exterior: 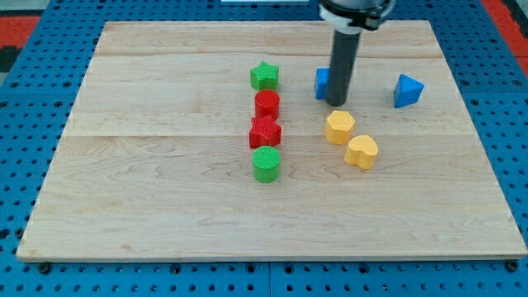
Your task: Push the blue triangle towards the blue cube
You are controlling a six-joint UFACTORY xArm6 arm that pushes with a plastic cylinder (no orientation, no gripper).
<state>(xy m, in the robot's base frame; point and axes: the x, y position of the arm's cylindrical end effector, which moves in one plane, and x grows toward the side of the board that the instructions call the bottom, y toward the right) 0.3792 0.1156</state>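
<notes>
Your rod comes down from the view's top, and my tip (336, 102) rests on the bench (165, 198) right against the blue cube (322, 83), which peeks out from behind the rod on its left side. The arm carries no fingers, only this straight dark rod, so nothing is spread, pressed or pinched. The blue triangle (407, 91) sits to the view's right of the tip, apart from it and from the cube, at about the same height in the view. Just below the tip you have a yellow hexagon (339, 127), and a yellow heart (361, 152) beside it toward the lower right. To the view's left runs a near-vertical row: a green star (265, 76) at the top, a red cylinder (267, 104), a red star (265, 132), then a green cylinder (266, 164) at the bottom, each close to its neighbour.
</notes>
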